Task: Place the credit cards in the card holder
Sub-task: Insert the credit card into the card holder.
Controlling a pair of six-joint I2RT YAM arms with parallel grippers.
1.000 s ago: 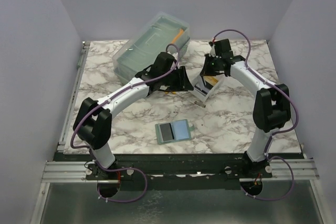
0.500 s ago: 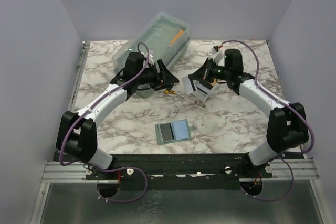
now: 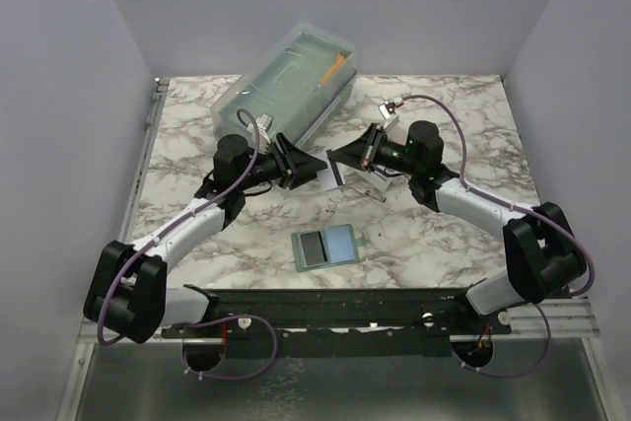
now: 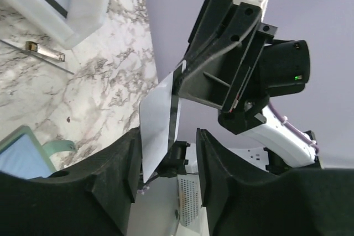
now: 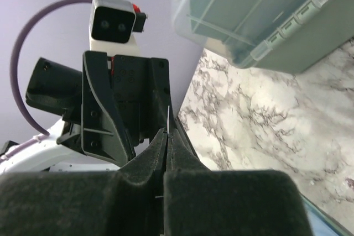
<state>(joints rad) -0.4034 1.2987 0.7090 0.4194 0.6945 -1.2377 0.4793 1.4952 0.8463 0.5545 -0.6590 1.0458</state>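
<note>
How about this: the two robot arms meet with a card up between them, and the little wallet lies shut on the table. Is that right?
Not quite. The card holder lies open, not shut; the top view shows its two panels side by side. The rest is right: the card is up between the left gripper and the right gripper.

Top external: high behind the bases, looking down over the whole table (image 3: 444,229); left wrist: close behind its own fingers (image 4: 99,192), rolled sideways, facing the right gripper (image 4: 180,81); right wrist: equally close, facing the left gripper (image 5: 133,114); both wrist views share the card (image 4: 156,120) between them.
</note>
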